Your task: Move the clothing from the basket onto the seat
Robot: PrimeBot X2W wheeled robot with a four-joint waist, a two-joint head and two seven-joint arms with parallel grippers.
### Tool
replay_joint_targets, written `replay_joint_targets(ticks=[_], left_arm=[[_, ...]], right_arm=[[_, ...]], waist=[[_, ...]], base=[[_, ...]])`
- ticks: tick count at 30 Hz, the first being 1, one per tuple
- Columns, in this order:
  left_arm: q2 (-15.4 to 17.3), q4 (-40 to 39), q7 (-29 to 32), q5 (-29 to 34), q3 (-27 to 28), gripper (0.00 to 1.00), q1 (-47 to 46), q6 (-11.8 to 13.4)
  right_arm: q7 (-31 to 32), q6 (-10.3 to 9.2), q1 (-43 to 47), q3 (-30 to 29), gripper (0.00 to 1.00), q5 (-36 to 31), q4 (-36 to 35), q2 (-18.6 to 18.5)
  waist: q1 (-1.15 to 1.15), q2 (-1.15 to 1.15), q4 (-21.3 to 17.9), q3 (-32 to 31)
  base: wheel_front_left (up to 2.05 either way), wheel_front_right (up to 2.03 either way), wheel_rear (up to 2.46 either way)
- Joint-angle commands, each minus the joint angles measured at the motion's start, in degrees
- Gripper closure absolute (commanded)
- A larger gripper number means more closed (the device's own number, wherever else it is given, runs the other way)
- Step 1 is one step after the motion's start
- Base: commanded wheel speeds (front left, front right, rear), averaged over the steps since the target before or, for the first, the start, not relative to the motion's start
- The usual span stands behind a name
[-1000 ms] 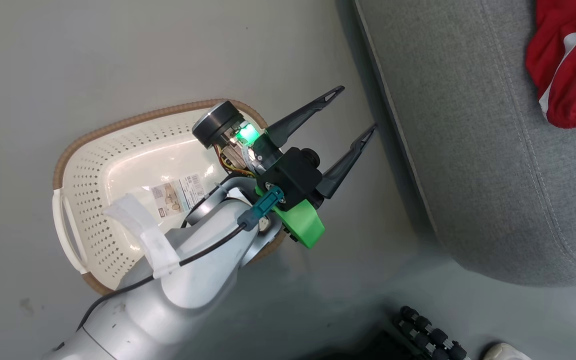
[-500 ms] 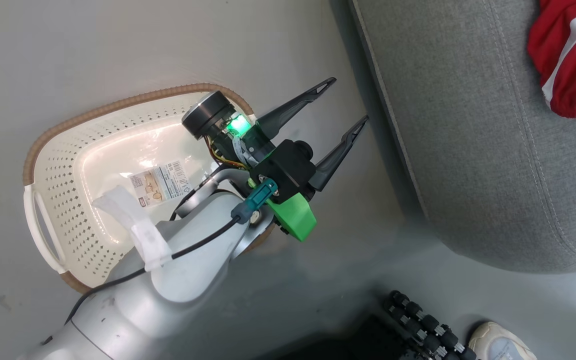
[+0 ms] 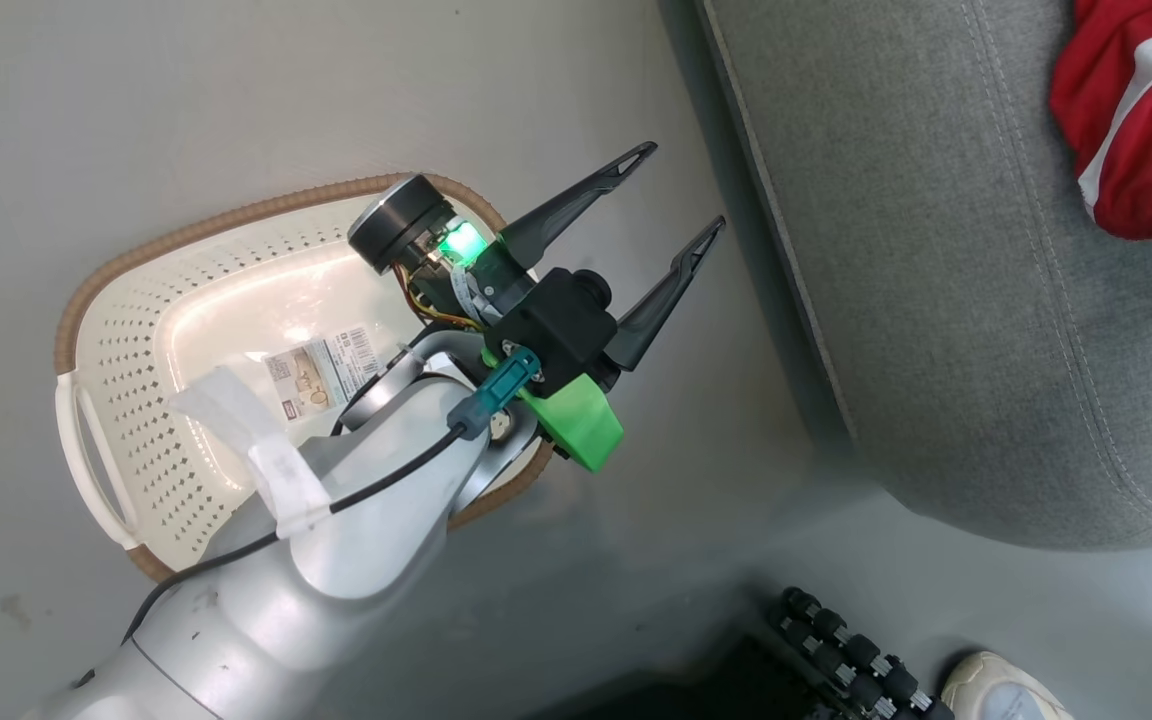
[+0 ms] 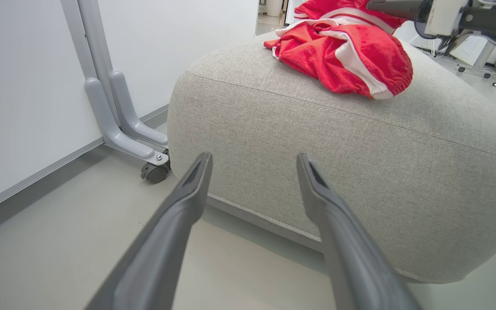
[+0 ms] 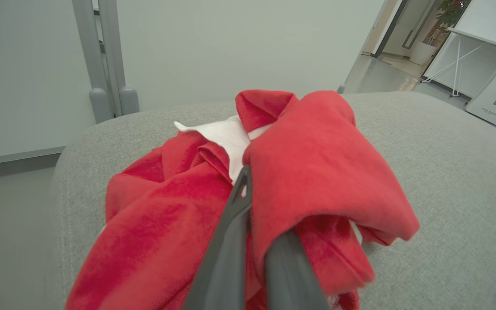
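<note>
I am clenching my right gripper (image 5: 252,193) on the clothing (image 5: 317,163), which is lying bunched on the seat (image 5: 446,172); my left gripper (image 3: 678,186) is hanging spread and bare beside the basket (image 3: 136,280). If I am pulling away without letting go, the fabric risks dragging off the seat

On seat (image 3: 936,300), clothing (image 3: 1136,150); basket (image 3: 136,400) at left
</note>
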Motion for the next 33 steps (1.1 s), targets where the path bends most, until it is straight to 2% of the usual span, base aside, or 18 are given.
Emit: replay_joint_targets(ticks=[1,2,3,4,5,13,21,33], left_arm=[[0.4,-0.1,-0.4,-0.6,0.4,0.00,-0.6,0.4],[0.5,0.0,-0.5,-0.7,0.5,0.00,-0.4,0.4],[0.6,0.1,-0.4,-0.9,0.7,0.00,-0.2,0.7],[0.7,0.1,-0.5,-1.1,0.8,0.00,0.0,0.8],[0.7,0.1,-0.5,-1.2,1.0,0.00,0.4,1.0],[0.9,0.1,-1.0,-3.4,3.9,0.00,3.5,2.9],[1.9,-2.7,-0.9,-5.1,9.8,0.00,9.1,4.8],[2.4,-6.4,-0.9,-5.9,21.3,0.00,20.1,7.1]], right_arm=[[-0.1,-0.06,0.7,0.1,1.00,-0.4,0.3,0.1],[-0.1,-0.06,0.9,0.0,1.00,-0.4,0.4,0.2],[-0.1,-0.06,1.2,-0.1,0.60,-0.6,0.4,0.3],[-0.1,-0.06,1.5,-0.1,0.12,-0.6,0.5,0.3],[-0.1,-0.06,2.0,0.1,0.00,-0.9,0.4,0.5],[-0.1,-0.06,7.7,0.3,0.00,-2.2,-1.2,0.8],[-0.1,-0.06,14.5,3.0,0.00,-2.5,-5.7,1.9],[-0.1,-0.06,21.3,10.2,0.00,-3.0,-13.7,3.5]], waist=[[0.00,0.00,0.1,-0.6],[0.00,0.00,0.1,-0.9],[0.00,0.00,0.1,-1.4],[0.00,0.00,0.1,-1.8],[0.00,0.00,0.1,-2.5],[0.00,0.00,0.5,-8.8],[0.00,0.00,1.9,-15.4],[0.00,0.00,8.4,-22.9]], base=[[0.00,0.00,0.00],[0.00,0.00,0.00],[0.00,0.00,0.00],[0.00,0.00,0.00],[0.00,0.00,0.00],[0.00,0.00,0.00],[0.00,0.00,0.00],[0.00,0.00,0.00]])
